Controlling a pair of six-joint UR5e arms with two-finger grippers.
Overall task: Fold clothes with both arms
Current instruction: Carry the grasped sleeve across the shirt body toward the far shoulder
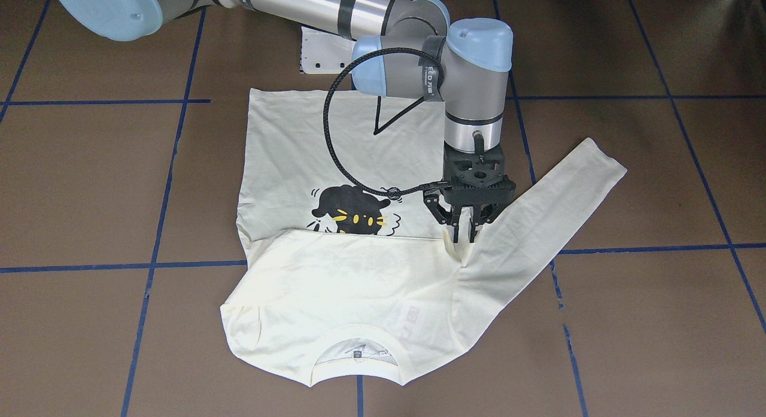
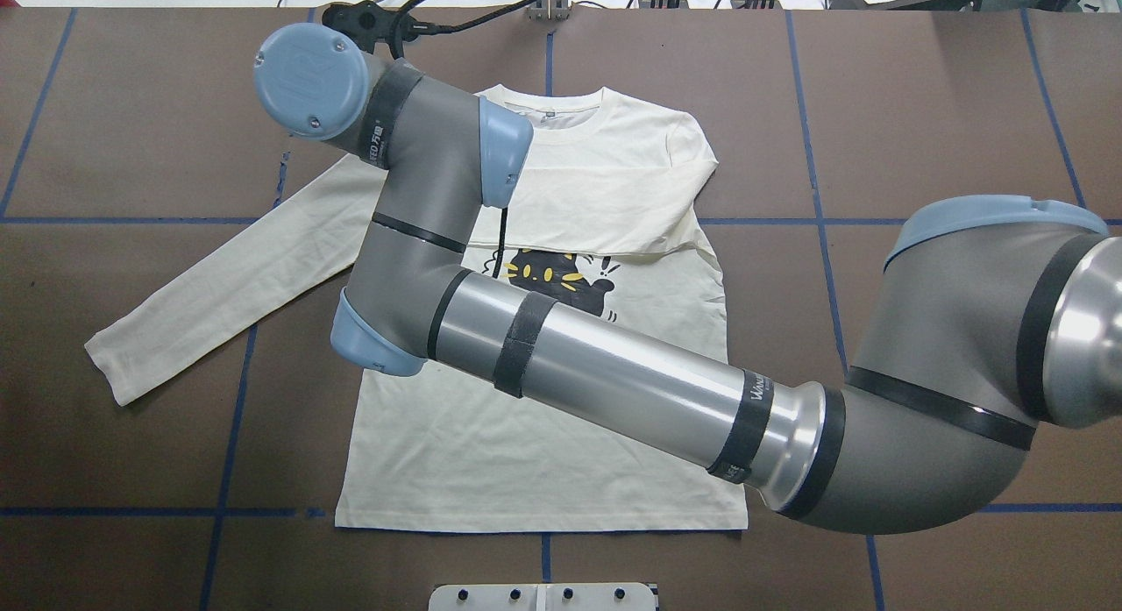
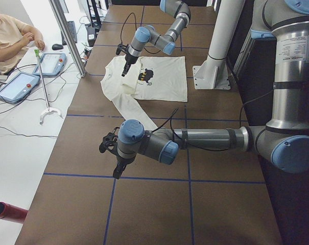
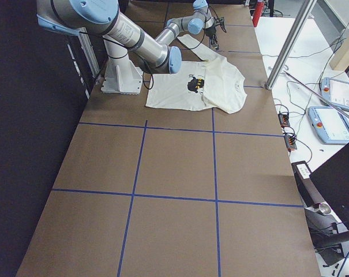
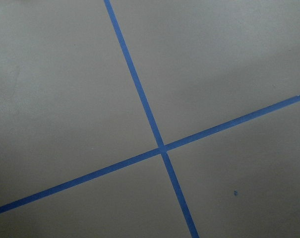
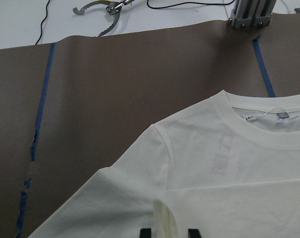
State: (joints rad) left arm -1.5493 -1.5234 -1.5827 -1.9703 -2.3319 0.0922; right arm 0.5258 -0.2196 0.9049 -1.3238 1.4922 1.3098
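I see the right arm's black two-finger gripper (image 1: 464, 233) letting go of the folded-over sleeve cuff of the cream long-sleeved cat-print T-shirt (image 1: 359, 285) near the other armpit. The shirt lies mid-table, one sleeve folded across the chest over part of the print, the other sleeve out. The left black gripper (image 3: 117, 171) hangs over bare table, well apart; cannot tell its jaws. The silver right forearm (image 2: 614, 365) blocks the overhead view. Brown table (image 1: 646, 321) with a blue tape grid; a seated person (image 3: 11, 35) at a white desk beside it.
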